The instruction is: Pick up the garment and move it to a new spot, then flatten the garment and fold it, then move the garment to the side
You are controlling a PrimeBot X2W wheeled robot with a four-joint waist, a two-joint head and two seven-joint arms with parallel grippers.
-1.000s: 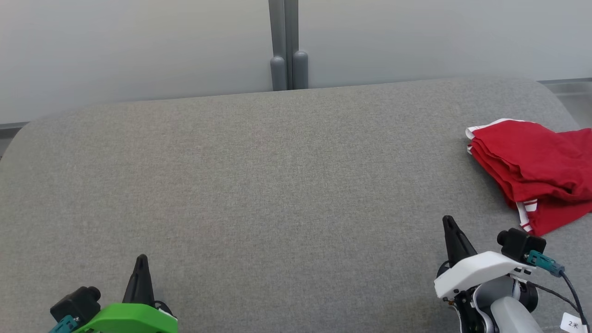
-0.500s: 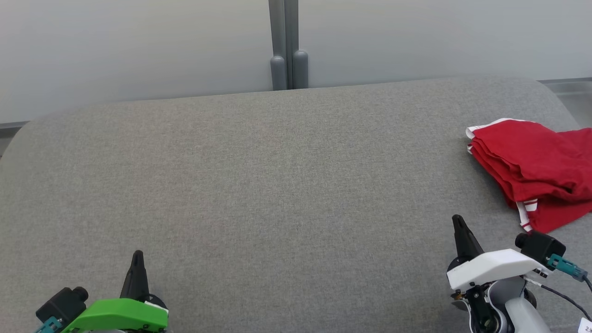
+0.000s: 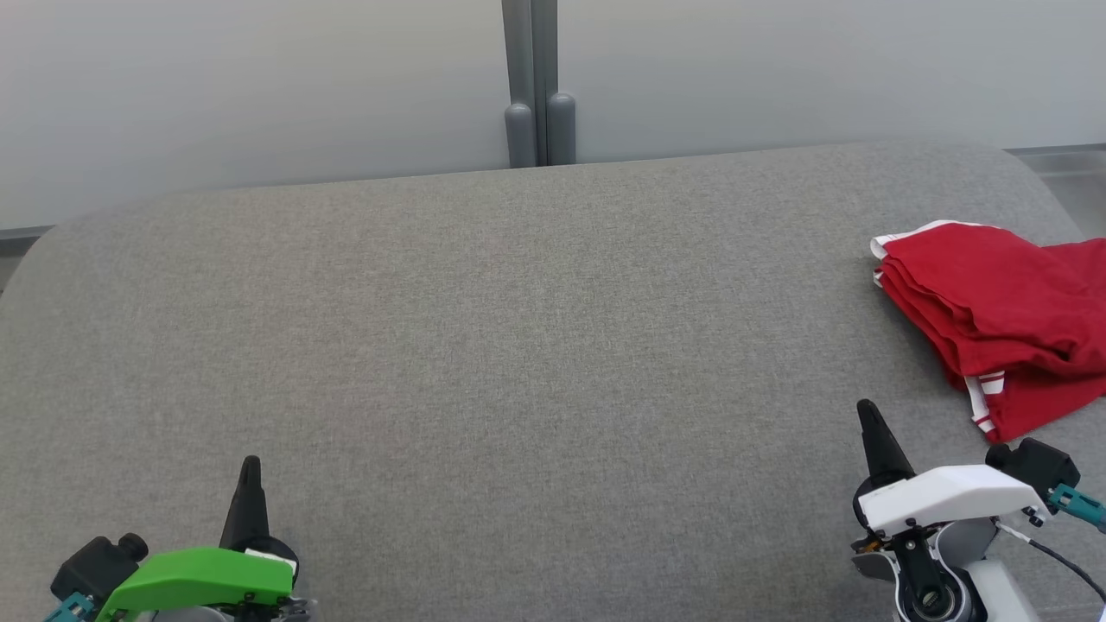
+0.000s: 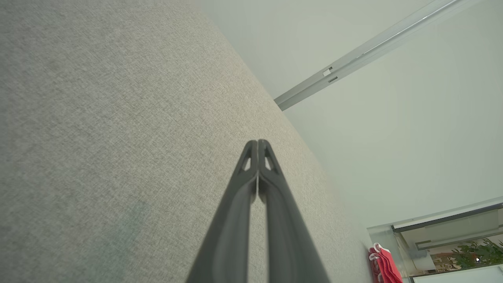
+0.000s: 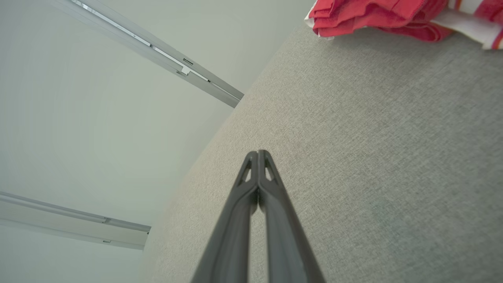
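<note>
Red garment (image 3: 994, 320) lies folded at 3 o'clock edge of grey tabletop (image 3: 518, 345), cut by frame, long axis unclear. At 2 o'clock from right jaws, near; well apart from left jaws. Both pressed shut, empty. Right arm nearer.

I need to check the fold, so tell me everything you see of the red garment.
The red garment is soft-looking cloth with white striped trim, folded into loose, rumpled layers. It lies at the right side of the grey upholstered surface, running off the head view's right edge. In view, only that surface touches it; the right pincer sits apart.
</note>
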